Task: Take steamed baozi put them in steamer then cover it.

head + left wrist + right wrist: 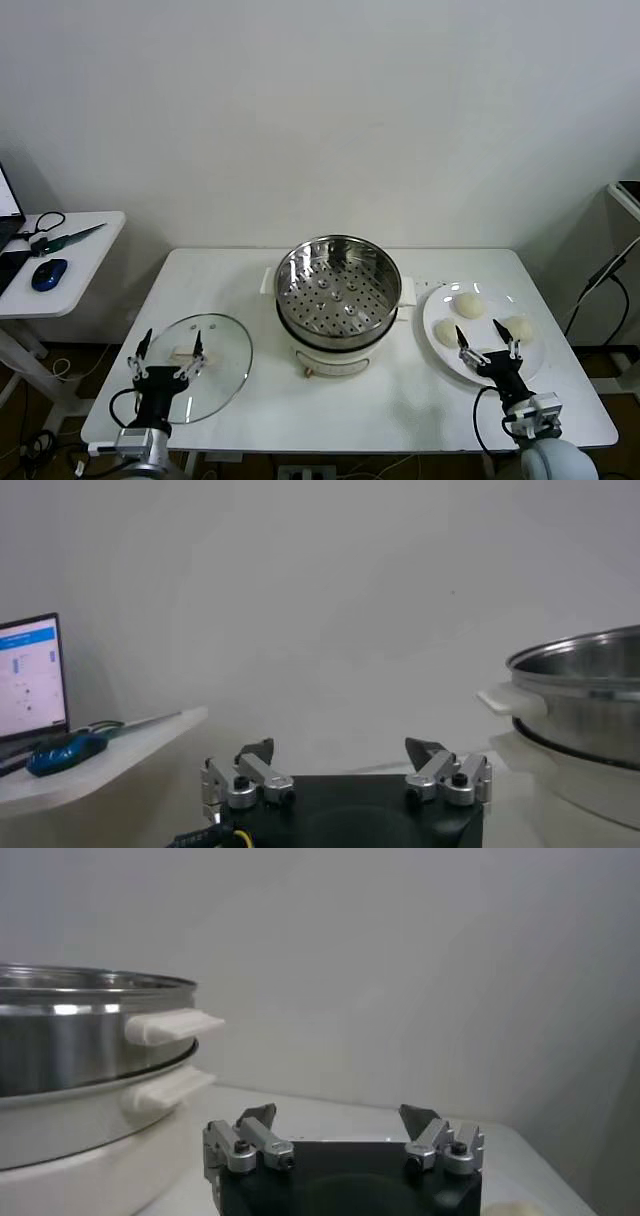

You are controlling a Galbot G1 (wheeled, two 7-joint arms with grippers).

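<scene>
Four baozi (468, 302) lay on a plate (440, 345) at the worktop's (400, 400) right. The right end effector (487, 344) hovered wide open and empty just beside them. The steamer (338, 290) stood mid-worktop. The left end effector (170, 346) hung open, empty, above the lid (225, 375).

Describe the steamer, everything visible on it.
The steamer stands upright at the middle of the white table, uncovered. It is a round, shiny steel pot with a perforated floor, empty, seated on a cream-white base. A pale side handle sticks out from the pot's rim, with another on the base below it. The glass lid lies apart on the robot's left, the plate apart on its right. Neither gripper touches it.
</scene>
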